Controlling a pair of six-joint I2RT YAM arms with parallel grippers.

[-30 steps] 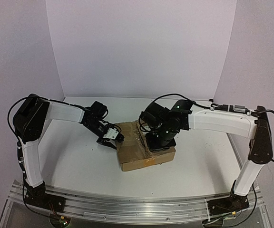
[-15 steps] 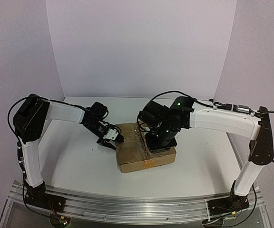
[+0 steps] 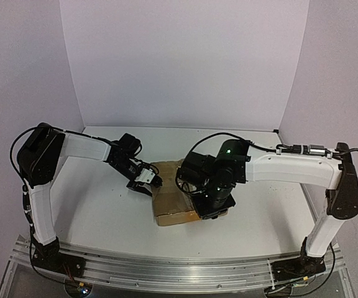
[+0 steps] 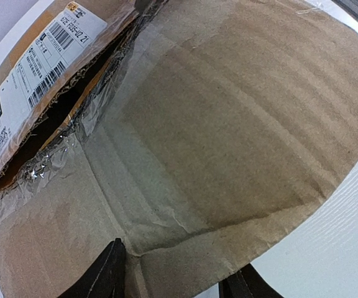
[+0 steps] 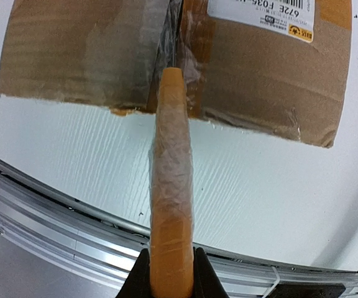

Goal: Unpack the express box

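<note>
1. Top external view: the express box (image 3: 169,202) is seen lying flat on the white counter (image 3: 104,211), just below mid-frame. The left pincer (image 3: 149,181) is set against its left edge. The right pincer (image 3: 210,205) is poised over its lower right part.
2. Left wrist view: the frame is filled by the box, with its shipping label (image 4: 33,74) at upper left beside a split, taped seam. The left pincer's fingers (image 4: 110,276) are spread apart at the bottom, astride the carton's rim.
3. Right wrist view: the right pincer is clamped on an orange cutter (image 5: 171,186) wrapped in clear film. The cutter's tip is laid at the box's seam, top centre.
</note>
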